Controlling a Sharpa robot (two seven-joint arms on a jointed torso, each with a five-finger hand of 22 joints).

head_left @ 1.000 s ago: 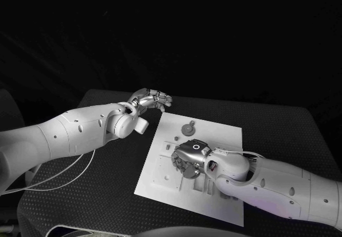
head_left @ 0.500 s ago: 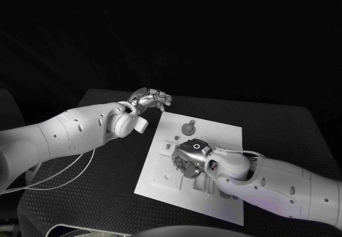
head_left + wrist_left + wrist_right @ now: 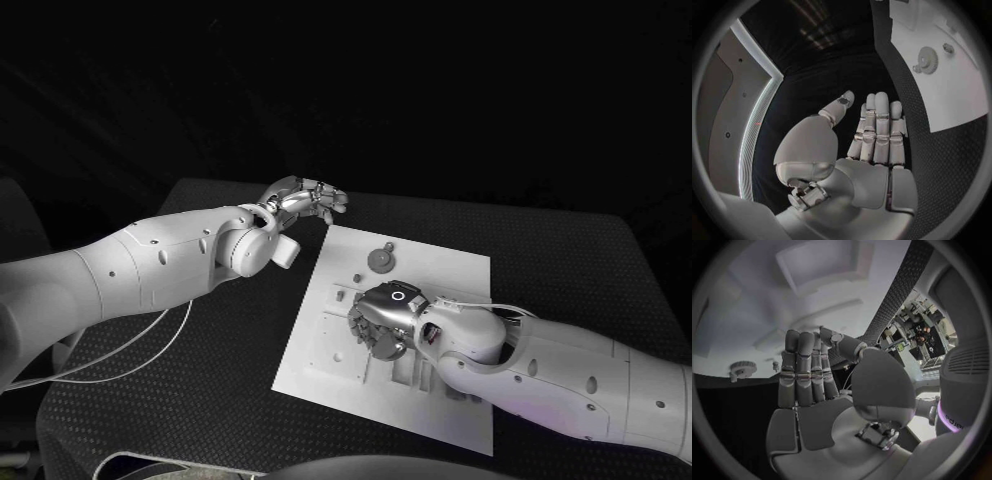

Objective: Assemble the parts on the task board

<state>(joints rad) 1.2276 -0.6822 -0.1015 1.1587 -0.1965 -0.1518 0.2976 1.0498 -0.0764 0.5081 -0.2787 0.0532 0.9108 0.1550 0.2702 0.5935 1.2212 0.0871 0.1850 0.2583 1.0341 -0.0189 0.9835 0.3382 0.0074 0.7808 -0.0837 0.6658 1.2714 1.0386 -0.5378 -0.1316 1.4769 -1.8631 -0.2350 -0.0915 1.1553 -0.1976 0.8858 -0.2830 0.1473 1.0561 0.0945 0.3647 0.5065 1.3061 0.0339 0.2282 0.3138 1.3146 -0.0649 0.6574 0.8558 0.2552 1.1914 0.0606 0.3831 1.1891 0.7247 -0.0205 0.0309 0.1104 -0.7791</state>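
A black table [image 3: 562,260] with a finely dotted, textured top stands in a very dark room. Beyond its far edge hangs black cloth [image 3: 361,90], faintly creased, covering the whole far side. The table's corners are rounded, and dark floor [image 3: 87,210] shows past its left edge. In the left wrist view a pale grey panel [image 3: 726,120] with a bright strip of light [image 3: 754,130] along its edge stands beside the dark area. The right wrist view shows cluttered shelves or desks [image 3: 911,325], lit, well off past the table.
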